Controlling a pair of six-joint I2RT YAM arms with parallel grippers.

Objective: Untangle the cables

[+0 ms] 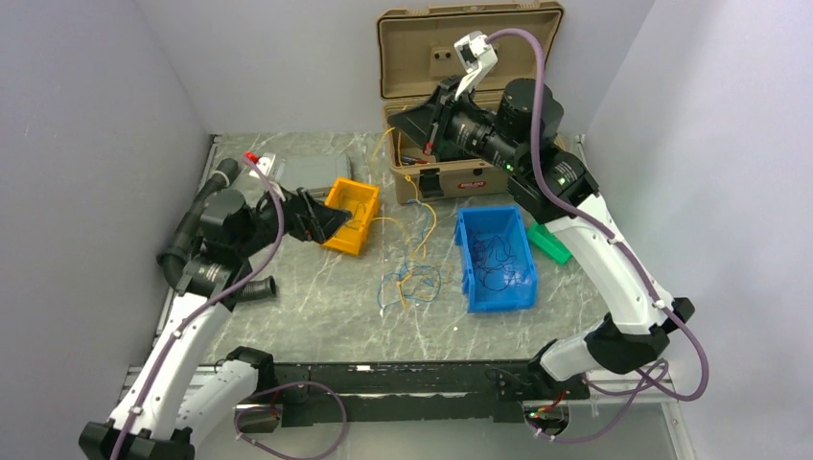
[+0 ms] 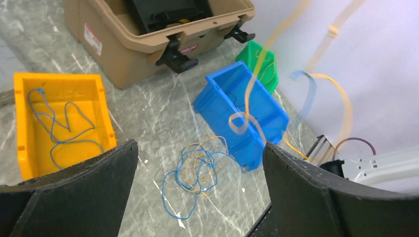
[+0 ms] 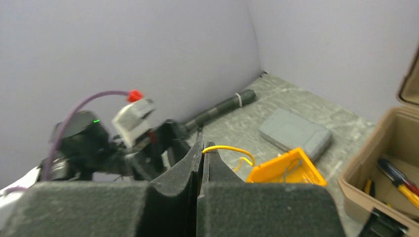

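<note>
Aloft, the right gripper (image 3: 201, 150) pinches a yellow wire (image 3: 225, 147), presumably to draw it from the cables (image 1: 413, 278) tangled on the table (image 1: 316, 311); the left gripper (image 1: 322, 220) gapes empty by the orange bin (image 1: 336, 195).

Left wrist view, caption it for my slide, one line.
Open left pincer framing a blue-and-yellow cable tangle lying between an orange bin holding a blue wire and a blue bin.

This is a robot test lab: a left arm (image 1: 182, 337) and right arm (image 1: 596, 240) bolted on one marble-pattern table (image 1: 316, 309), plain grey panels (image 1: 96, 115) around.
</note>
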